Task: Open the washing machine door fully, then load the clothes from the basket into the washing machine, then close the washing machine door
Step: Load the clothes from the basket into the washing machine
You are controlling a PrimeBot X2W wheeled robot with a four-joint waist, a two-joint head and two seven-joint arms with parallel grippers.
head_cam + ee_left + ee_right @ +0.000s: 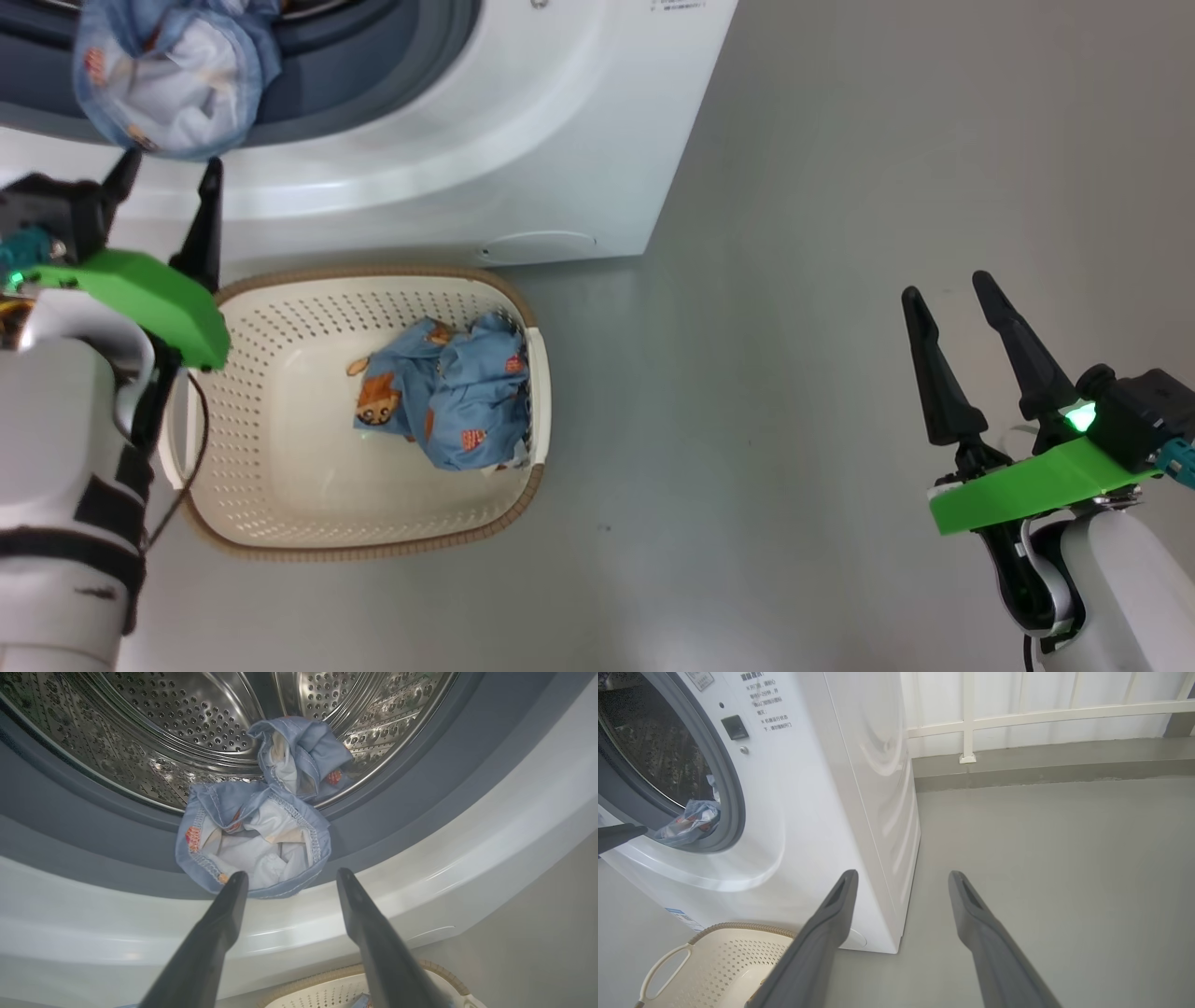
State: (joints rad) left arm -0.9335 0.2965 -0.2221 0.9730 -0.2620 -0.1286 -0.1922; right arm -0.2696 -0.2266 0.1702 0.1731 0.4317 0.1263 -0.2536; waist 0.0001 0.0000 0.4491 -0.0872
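The white washing machine (523,121) stands at the top of the head view, its mouth uncovered; the door is out of view. One light blue piece of the clothes (173,79) hangs over the grey seal (420,779), half in the steel drum (187,723). My left gripper (168,177) is open just below that piece (254,842), with nothing between its fingers. More blue printed clothes (448,392) lie in the cream basket (280,467) on the floor before the machine. My right gripper (948,289) is open over bare floor to the right, holding nothing.
Grey floor (794,327) stretches to the right of the machine and basket. In the right wrist view a white railing (1045,714) runs along a low kerb behind the machine's side panel (878,788). The basket's handle (658,970) shows at lower left there.
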